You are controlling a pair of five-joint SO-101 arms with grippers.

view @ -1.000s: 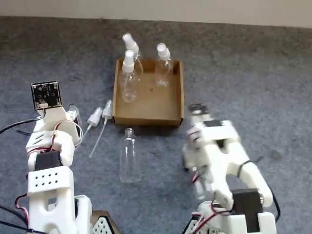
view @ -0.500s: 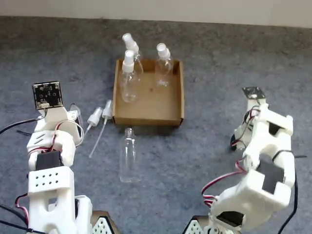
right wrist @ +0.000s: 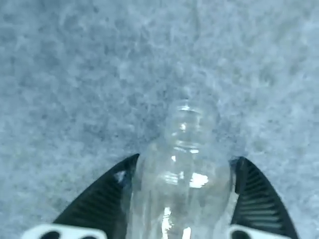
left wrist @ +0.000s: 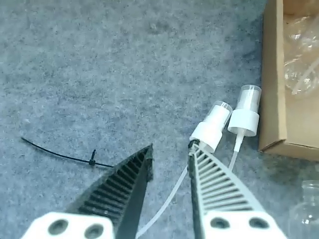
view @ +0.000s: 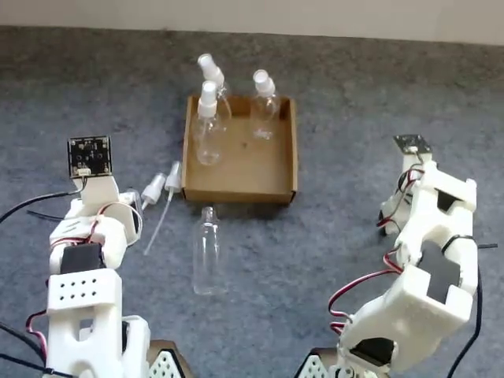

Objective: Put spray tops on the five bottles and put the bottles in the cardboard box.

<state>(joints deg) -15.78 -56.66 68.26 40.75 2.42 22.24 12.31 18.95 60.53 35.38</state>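
Three bottles with white spray tops, such as, stand in the cardboard box. Two loose spray tops lie just left of the box, and an uncapped clear bottle lies in front of it. My left gripper is open just short of the nearer spray top; its light finger almost touches that top, and the second top lies beside the box corner. My right gripper is opening around another uncapped clear bottle, on bare carpet at the right.
Grey carpet covers the whole table. A black cable tie lies on the carpet near my left gripper. My right arm stands well to the right of the box. The lying bottle's neck is close to my left gripper.
The right arm swung from the front centre out to the right side and has settled there. The left arm shifted slightly toward the loose spray tops.
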